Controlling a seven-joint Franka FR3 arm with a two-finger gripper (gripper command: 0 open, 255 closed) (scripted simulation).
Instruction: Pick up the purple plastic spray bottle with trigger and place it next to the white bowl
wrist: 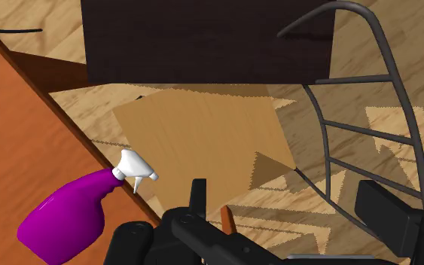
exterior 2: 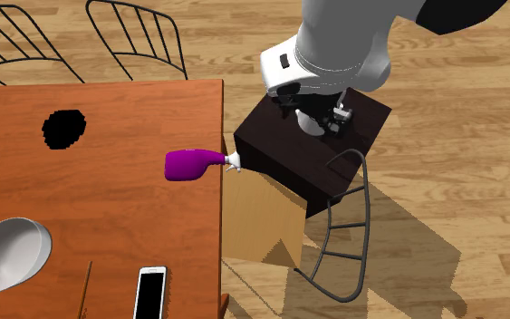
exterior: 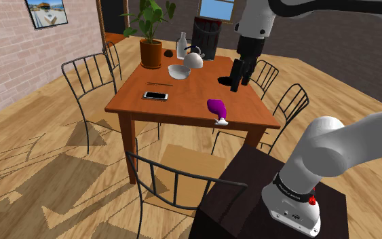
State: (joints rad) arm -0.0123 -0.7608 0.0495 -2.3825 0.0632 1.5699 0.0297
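Observation:
The purple spray bottle (exterior: 216, 107) lies on its side at the near edge of the wooden table (exterior: 182, 102), and its white trigger head (exterior 2: 233, 162) pokes out over the edge. The white bowl (exterior: 178, 71) stands farther back, past a phone. My black gripper (exterior: 240, 81) hangs open high up off the table's near edge, on the near side of the bottle and holding nothing. In the wrist view the bottle (wrist: 67, 214) lies off to the side of one finger (wrist: 196, 199), apart from it, not between the two. From overhead, bottle (exterior 2: 189, 164) and bowl (exterior 2: 8, 254) are far apart.
A phone (exterior: 155, 96), potted plant (exterior: 150, 47), white kettle (exterior: 194, 60), white bottle (exterior: 181, 44) and dark box (exterior: 206, 35) share the table. A black patch (exterior 2: 63, 128) lies on the tabletop. Wire chairs (exterior: 91, 81) ring the table; one (wrist: 353, 113) stands by my dark stand (exterior 2: 321, 149).

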